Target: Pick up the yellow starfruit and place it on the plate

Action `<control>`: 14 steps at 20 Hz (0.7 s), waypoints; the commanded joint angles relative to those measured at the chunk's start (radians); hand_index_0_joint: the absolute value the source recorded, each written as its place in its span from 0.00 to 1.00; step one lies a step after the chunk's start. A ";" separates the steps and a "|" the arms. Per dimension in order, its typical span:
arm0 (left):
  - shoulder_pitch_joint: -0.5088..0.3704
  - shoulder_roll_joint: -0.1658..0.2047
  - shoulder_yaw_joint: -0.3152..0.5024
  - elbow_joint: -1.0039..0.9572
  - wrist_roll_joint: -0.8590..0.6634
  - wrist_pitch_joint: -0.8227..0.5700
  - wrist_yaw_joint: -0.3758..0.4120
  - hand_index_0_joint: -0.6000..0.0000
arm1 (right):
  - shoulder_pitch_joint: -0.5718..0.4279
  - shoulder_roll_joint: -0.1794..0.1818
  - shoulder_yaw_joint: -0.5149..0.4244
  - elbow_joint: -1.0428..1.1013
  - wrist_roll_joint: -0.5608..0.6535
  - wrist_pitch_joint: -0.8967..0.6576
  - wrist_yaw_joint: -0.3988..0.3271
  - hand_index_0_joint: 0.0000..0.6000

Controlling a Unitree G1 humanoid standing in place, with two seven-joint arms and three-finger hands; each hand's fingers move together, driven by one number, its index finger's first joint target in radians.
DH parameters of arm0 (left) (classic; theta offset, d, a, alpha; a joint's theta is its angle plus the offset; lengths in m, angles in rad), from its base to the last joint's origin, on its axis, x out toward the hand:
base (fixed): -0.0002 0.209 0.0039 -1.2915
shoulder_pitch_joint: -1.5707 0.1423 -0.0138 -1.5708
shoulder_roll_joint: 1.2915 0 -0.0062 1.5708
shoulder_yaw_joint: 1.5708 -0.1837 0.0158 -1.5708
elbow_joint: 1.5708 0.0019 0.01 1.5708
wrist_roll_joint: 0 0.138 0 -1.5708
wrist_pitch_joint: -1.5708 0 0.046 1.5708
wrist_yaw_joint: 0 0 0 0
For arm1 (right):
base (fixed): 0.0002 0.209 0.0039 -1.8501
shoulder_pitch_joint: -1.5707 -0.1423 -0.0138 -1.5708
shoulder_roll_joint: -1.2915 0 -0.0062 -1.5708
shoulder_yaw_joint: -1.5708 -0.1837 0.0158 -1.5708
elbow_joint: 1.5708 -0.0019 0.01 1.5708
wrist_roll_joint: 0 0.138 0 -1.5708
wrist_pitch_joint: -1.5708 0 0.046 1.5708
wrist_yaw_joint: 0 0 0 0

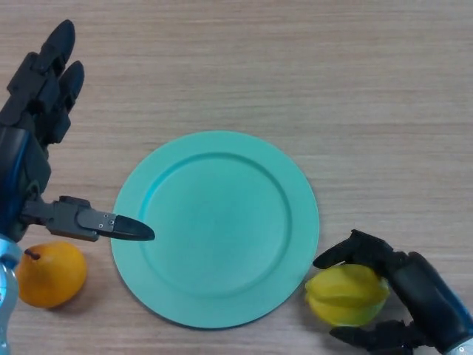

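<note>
A yellow starfruit (346, 293) lies on the wooden table just off the lower right rim of a round teal plate (216, 227). My right hand (414, 292) comes in from the lower right, with fingers above and thumb below curled round the starfruit. The plate is bare. My left hand (33, 118) is open at the left side of the table, fingers pointing away and thumb reaching towards the plate's left rim.
An orange-yellow pear (50, 273) lies at the lower left, below my left hand's thumb and just left of the plate. The wooden table (295, 66) stretches beyond the plate.
</note>
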 commanded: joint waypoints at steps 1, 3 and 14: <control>-0.027 0.035 0.084 -0.060 -0.037 -0.097 0.015 1.00 | -0.025 -0.020 -0.086 -0.150 0.070 -0.038 0.005 1.00; -0.020 0.035 0.091 -0.073 -0.055 -0.086 0.012 1.00 | -0.041 -0.015 -0.100 -0.226 0.077 0.019 0.027 1.00; -0.025 0.046 0.122 -0.095 -0.142 -0.057 0.023 1.00 | -0.352 0.034 0.143 -0.113 -0.017 0.130 -0.082 1.00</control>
